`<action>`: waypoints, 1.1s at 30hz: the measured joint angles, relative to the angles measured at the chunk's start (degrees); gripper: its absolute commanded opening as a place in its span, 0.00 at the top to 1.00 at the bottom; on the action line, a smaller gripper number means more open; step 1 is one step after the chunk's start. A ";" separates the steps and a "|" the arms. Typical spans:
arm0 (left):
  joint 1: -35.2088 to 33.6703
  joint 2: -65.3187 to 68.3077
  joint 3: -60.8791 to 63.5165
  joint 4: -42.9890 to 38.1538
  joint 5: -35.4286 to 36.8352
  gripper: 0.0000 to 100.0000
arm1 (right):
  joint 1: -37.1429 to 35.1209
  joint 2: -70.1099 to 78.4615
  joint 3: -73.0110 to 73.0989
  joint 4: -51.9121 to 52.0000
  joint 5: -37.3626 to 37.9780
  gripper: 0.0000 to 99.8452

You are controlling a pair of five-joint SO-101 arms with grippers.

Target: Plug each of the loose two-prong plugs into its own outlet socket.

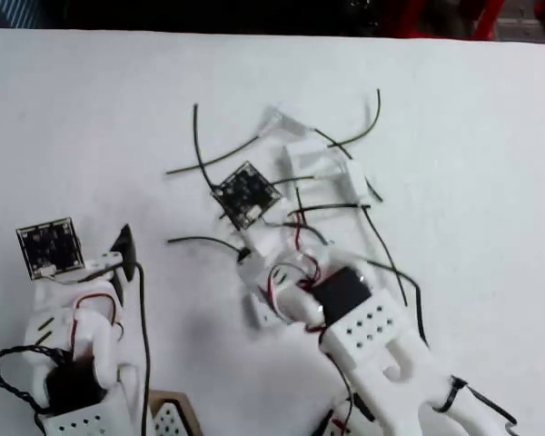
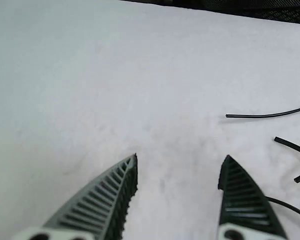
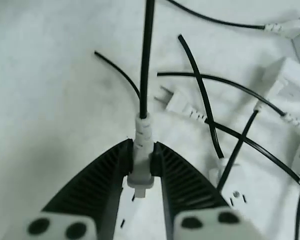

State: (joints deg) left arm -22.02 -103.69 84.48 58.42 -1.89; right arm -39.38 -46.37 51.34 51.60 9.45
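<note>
Big white table (image 1: pixel 454 109) takes up most of it, with the clutter bunched in the middle: white plastic outlet blocks (image 1: pixel 320 168) and a tangle of thin black cords (image 1: pixel 209 159) crossing over each other. The right arm sits right in that mess, and from above its square black circuit board (image 1: pixel 245 193) covers the claw, so the grip is hard to judge there. The right wrist view sorts that out: the right gripper (image 3: pixel 141 149) is clamped on a small white two-prong plug (image 3: pixel 140 172), its black lead (image 3: pixel 147 55) running straight away from it. 1 more loose white plug (image 3: pixel 179 103) lies just beyond, among crossing cords and near an outlet block. The left gripper (image 2: pixel 180 158) is well apart over bare table, jaws spread wide, holding nothing.
</note>
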 measured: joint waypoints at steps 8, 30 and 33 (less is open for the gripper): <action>2.73 0.00 0.26 -1.58 0.00 0.73 | -6.07 -9.23 16.88 -22.15 -3.52 0.98; 38.33 -0.26 -5.98 -2.37 -6.59 0.79 | -10.81 -43.96 40.09 -25.14 -3.87 0.98; 42.55 -0.62 -5.98 -1.32 -8.09 0.79 | -10.81 -44.04 40.09 -25.05 -3.87 0.98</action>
State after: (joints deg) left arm 20.53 -104.31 78.51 57.10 -9.98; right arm -50.20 -90.42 91.43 26.55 5.58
